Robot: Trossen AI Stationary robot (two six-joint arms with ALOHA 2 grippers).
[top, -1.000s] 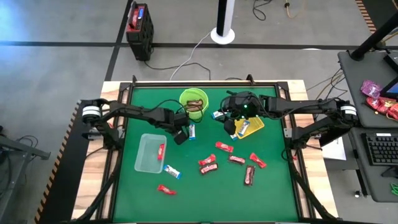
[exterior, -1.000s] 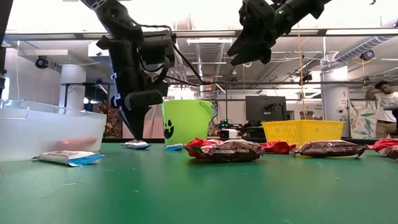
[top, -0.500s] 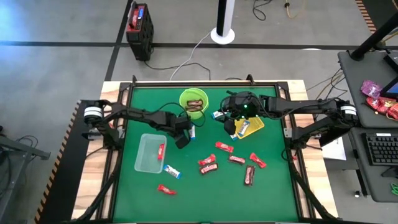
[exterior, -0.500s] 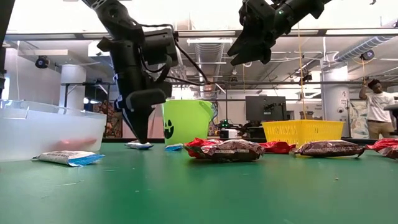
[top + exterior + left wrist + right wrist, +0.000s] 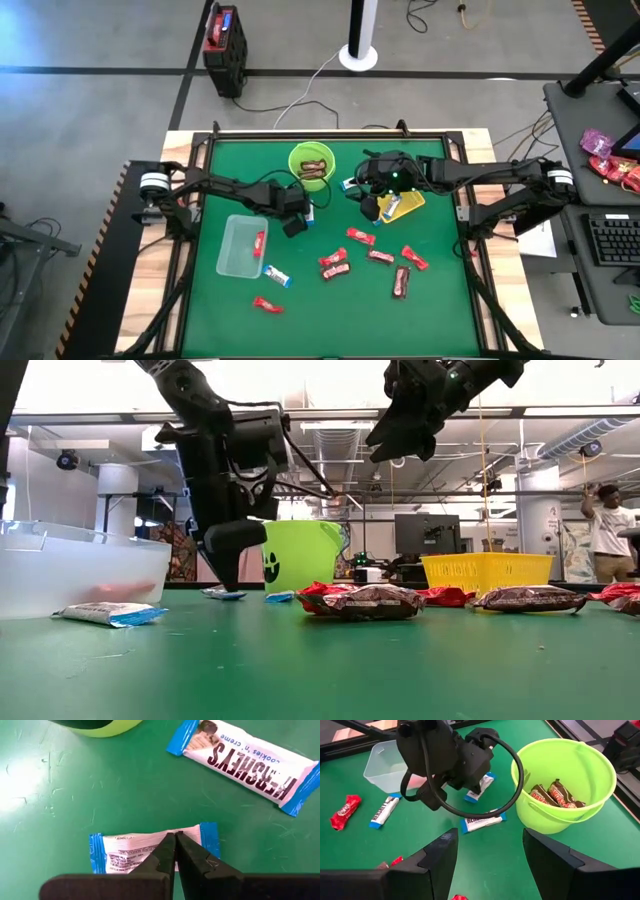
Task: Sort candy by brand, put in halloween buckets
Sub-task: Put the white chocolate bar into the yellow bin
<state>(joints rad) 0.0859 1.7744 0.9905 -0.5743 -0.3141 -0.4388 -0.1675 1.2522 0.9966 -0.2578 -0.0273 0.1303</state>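
Observation:
My left gripper [image 5: 175,837] is shut, its fingers pointing steeply down at a blue-and-white candy bar [image 5: 131,854] that lies flat on the green mat beside the lime-green bucket [image 5: 312,165]. A second blue-and-white bar [image 5: 247,765] lies close by. In the low view the left fingertips [image 5: 232,582] stand just above the mat. My right gripper [image 5: 490,847] hangs open and raised above the yellow tray [image 5: 412,205]. The bucket holds brown bars [image 5: 555,794]. The clear tub [image 5: 240,247] holds a red candy. My left gripper points its shut fingertips from above at the middle of the blue-and-white bar's long edge [image 5: 167,836]. I cannot tell whether they touch the wrapper. The bar lies flat on the mat.
Red candies [image 5: 360,236] and three brown bars [image 5: 401,282] lie scattered over the mat's near right half. Another blue-and-white bar [image 5: 276,275] and a red one [image 5: 267,304] lie near the tub. A raised frame [image 5: 330,135] runs round the mat.
My left gripper has sunk toward the blue-and-white bar beside the bucket and shifted a little sideways, staying shut. The candy has stayed where it was.

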